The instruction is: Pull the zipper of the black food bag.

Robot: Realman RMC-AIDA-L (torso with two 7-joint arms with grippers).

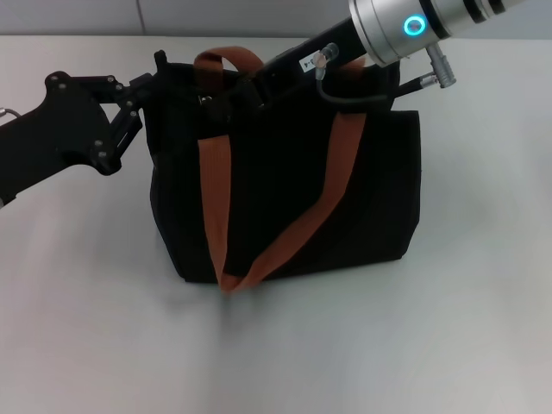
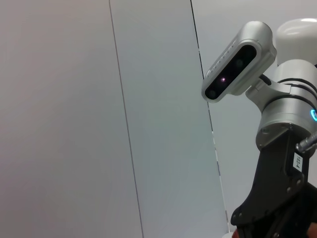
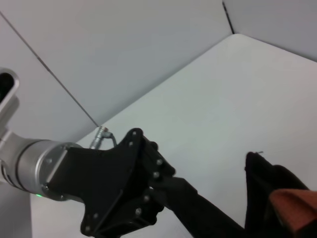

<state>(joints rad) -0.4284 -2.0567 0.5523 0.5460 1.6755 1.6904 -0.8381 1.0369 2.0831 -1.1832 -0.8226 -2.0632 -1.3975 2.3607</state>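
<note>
Head view: bag (image 1: 285, 198), black, upright at table (image 1: 466, 328) centre, orange straps. Left gripper (image 1: 153, 79) at bag's far left top corner; fingers nearly shut. Right gripper (image 1: 246, 90) reaches in over far top edge; fingers hidden. Zipper not discernible.
Left wrist view: right gripper (image 2: 277, 208) before a wall (image 2: 99, 119).
Right wrist view: left gripper (image 3: 173, 186) against bag (image 3: 270, 183) edge
</note>
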